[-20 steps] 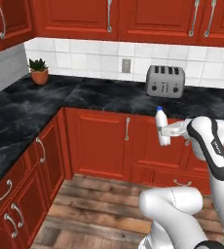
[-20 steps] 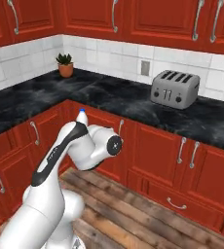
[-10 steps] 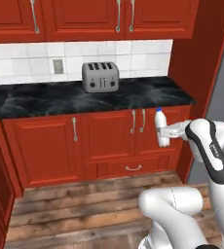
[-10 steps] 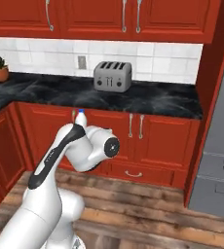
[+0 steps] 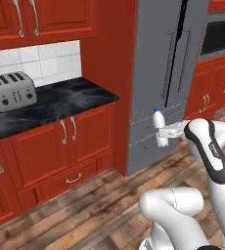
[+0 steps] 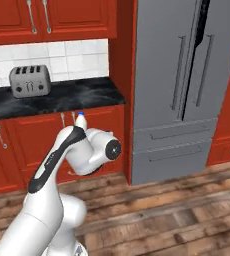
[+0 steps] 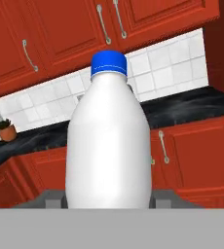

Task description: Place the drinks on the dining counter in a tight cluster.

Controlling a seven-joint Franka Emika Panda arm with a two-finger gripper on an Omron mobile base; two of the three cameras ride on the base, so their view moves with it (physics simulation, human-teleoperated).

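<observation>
My gripper (image 5: 163,133) is shut on the small pale blue-capped bottle (image 5: 158,126), a white bottle held upright in the air in front of my arm, at about worktop height. In the right base view the bottle's cap and neck (image 6: 80,120) stick up behind my forearm. In the hand view the bottle (image 7: 109,146) stands close and upright between the fingertips (image 7: 49,198), with the gripper (image 7: 109,198) around its middle. The other drinks and the dining counter are out of view.
A grey fridge (image 5: 168,73) stands ahead, beside a tall red panel. To its left runs the narrow black worktop (image 5: 56,103) with a toaster (image 5: 11,91), white tiles and red cupboards. A wall oven (image 5: 219,36) is at far right. Wooden floor (image 5: 85,215) lies below.
The whole picture has swung: the base has turned right, so the toaster slid left and the fridge came into view. The bottle stays held in the gripper as before.
</observation>
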